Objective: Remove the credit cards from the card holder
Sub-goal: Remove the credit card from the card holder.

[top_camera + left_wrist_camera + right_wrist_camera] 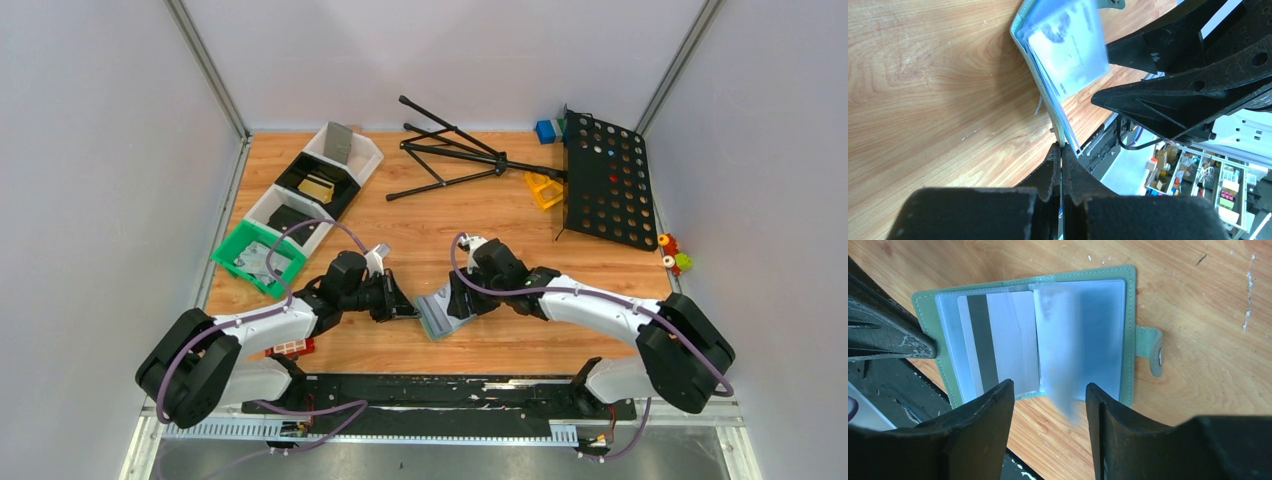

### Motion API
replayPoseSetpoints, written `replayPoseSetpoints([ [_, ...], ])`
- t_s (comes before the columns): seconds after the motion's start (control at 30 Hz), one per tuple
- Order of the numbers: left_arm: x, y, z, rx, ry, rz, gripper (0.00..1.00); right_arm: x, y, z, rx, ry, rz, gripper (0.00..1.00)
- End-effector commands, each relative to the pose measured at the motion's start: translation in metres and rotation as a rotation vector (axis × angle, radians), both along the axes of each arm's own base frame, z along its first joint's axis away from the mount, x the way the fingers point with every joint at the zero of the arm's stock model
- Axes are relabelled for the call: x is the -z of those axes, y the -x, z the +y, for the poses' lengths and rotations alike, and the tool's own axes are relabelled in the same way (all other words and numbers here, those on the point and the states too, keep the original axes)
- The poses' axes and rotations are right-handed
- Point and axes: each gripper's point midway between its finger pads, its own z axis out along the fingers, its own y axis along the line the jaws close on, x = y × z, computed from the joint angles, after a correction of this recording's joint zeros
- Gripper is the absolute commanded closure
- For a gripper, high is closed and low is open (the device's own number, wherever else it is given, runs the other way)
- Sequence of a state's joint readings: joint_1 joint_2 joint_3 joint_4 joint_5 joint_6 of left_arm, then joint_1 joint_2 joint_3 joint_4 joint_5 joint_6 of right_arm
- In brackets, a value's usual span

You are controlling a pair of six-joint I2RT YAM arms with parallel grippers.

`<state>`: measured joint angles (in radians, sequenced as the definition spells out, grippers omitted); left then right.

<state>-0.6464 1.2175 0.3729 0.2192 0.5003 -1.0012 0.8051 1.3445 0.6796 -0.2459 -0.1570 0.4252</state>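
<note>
Near the front edge of the counter (pixel 500 205), the card holder (pixel 440 315) lies spread open between the two arms. The left hand (pixel 1060 150) is clenched on the holder's edge, evidently to anchor it against pulling. The right hand (pixel 1049 387) is released, its jaws apart astride a blurred sleeve and gripping nothing. The credit cards (pixel 998 350) sit in their pockets, one showing a dark stripe. The counter is scuffed wood flecked with white and walled by pale grey panels. A green tray (pixel 232 262) and a black stand (pixel 450 155) sit behind.

Blurred beyond reading: pale sleeve (pixel 1068 340) at middle of card holder (pixel 1130 315). Print on credit card (pixel 1070 55) likewise smeared. From above, its right edge hidden under right gripper (pixel 458 300).
</note>
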Motion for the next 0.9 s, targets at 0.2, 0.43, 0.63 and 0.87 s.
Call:
replayPoseSetpoints([
  [0.2,0.005,-0.002,-0.004,0.028,-0.013,-0.021,0.96,-0.016,0.003,0.021,-0.085,-0.120,0.034,0.67],
  [0.43,0.009,-0.002,-0.007,0.016,0.033,-0.008,0.62,-0.008,0.006,0.021,-0.073,-0.163,0.100,0.85],
  [0.63,0.004,-0.005,-0.009,-0.025,0.100,-0.028,0.42,0.000,0.007,0.013,-0.034,-0.177,0.142,0.97],
  [0.87,0.010,-0.007,-0.017,-0.022,0.123,-0.023,0.46,0.000,0.009,0.012,-0.012,-0.227,0.178,1.00],
])
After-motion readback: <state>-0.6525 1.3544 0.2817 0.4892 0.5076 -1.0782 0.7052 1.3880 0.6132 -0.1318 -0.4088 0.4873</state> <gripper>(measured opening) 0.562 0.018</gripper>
